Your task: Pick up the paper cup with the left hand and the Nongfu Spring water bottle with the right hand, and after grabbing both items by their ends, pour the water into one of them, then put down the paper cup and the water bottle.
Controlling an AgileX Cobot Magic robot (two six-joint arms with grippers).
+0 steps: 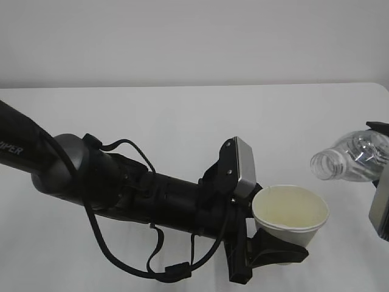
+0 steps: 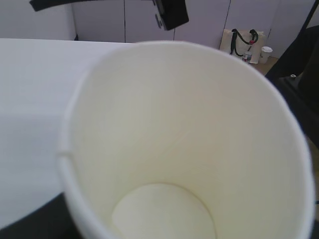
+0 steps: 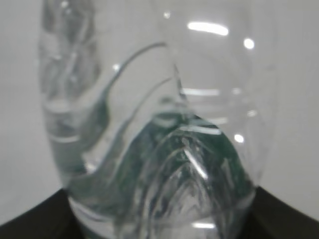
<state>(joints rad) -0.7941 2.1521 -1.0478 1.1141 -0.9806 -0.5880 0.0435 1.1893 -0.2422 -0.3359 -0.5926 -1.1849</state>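
Cup (image 1: pixel 290 218) is held at its lower part by the left hand (image 1: pixel 271 252), which grips it above the white table (image 1: pixel 182 128); its mouth faces up and slightly toward the camera. Right of the cup, clear of its rim with a gap between, the bottle (image 1: pixel 352 157) lies tilted, neck pointing left toward the cup. The right hand (image 1: pixel 382 204) grips the bottle at the picture's right edge. Behind the cup the table shows bare to its far edge.
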